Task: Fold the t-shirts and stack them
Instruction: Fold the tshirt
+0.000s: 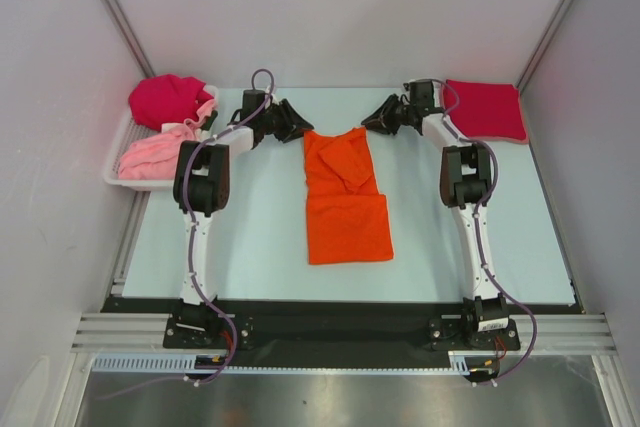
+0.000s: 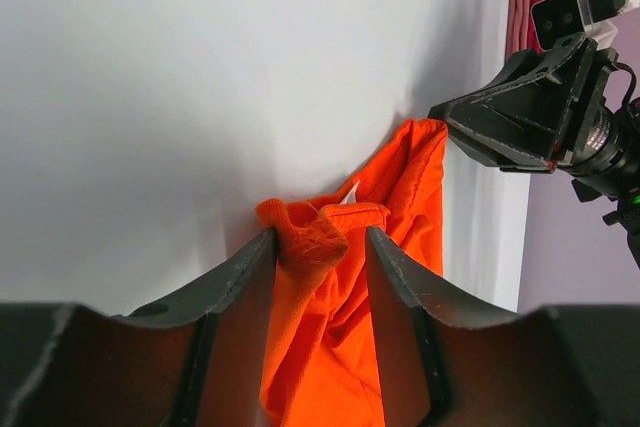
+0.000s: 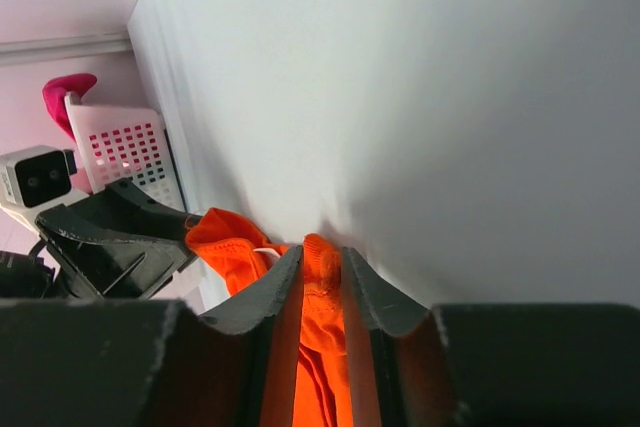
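"Top external view first — what lies on the table?"

"One bright orange soft-cloth t-shirt (image 1: pixel 345 202), folded lengthwise into a long strip at the middle of the pale blue matte tabletop (image 1: pixel 260 257). Its near half lies smooth and square. Its far half is rumpled, with a flap creased across it."

"And the tools?"

"Both black two-finger grippers meet at the shirt's far edge, one at each corner. The left gripper (image 1: pixel 298 128) stands with its fingers parted, and the left wrist view shows the collar (image 2: pixel 312 232) bunched loosely between them. The right gripper (image 1: pixel 371 122) shows only a narrow gap with orange cloth inside it. Whether it pinches the fabric or merely straddles it cannot be told."

"Containers?"

"A white perforated plastic tray (image 1: pixel 112 177) sits at the table's far left edge. It holds a magenta shirt (image 1: pixel 165 99) heaped at the back and a pale pink shirt (image 1: pixel 152 155) crumpled in front of it. Well apart, at the far right corner, a crimson red shirt (image 1: pixel 487 110) lies folded flat — a neat rectangle near the right arm (image 1: pixel 462 172)."

"Room to move?"

"Bare tabletop shows on both sides of the orange strip, between it and the left arm (image 1: pixel 200 217) on one side and the right arm on the other. White enclosure walls (image 1: pixel 330 7) close the far and side edges."
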Robot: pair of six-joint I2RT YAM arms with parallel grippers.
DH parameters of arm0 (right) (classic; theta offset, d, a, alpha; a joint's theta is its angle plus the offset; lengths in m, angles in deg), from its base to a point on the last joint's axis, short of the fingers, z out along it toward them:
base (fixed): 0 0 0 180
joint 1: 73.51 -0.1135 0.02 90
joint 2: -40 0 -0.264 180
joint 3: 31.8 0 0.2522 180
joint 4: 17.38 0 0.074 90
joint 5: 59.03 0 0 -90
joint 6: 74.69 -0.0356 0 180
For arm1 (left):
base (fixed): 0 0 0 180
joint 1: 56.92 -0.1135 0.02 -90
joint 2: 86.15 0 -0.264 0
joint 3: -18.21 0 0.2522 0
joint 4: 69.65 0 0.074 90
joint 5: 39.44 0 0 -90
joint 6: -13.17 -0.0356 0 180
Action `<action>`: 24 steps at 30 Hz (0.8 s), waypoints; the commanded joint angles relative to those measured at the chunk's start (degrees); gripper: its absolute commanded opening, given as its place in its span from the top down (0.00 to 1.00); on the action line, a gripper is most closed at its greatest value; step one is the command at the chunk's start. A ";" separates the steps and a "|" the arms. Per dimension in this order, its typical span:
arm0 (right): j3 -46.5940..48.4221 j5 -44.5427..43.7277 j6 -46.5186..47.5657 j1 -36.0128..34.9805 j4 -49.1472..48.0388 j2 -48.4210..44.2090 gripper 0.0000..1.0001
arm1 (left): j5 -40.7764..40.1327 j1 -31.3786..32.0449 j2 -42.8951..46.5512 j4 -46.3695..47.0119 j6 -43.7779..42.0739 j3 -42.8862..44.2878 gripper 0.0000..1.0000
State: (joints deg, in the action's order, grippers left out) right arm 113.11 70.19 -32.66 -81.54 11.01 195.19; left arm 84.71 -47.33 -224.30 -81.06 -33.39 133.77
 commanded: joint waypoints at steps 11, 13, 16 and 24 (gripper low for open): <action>2.18 0.07 0.15 -0.93 -0.66 -0.16 0.92 | 0.48 -0.44 0.42 1.08 -0.37 0.24 0.57; 2.18 -0.72 -1.33 -0.93 -1.88 -0.24 1.00 | 0.04 -0.44 0.51 1.25 -0.20 0.24 0.58; 2.61 -1.69 -3.80 -0.93 -5.13 0.11 1.00 | -0.22 -0.53 0.16 2.22 0.50 0.15 0.67; 3.49 -2.66 -11.88 -1.20 -10.15 3.97 0.98 | 0.30 -0.62 -1.68 5.47 3.22 0.86 0.89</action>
State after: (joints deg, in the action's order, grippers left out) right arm 113.88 68.75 -40.55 -82.44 5.05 197.05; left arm 84.64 -47.38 -224.65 -78.70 -31.71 133.75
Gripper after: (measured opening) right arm 0.022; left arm 0.138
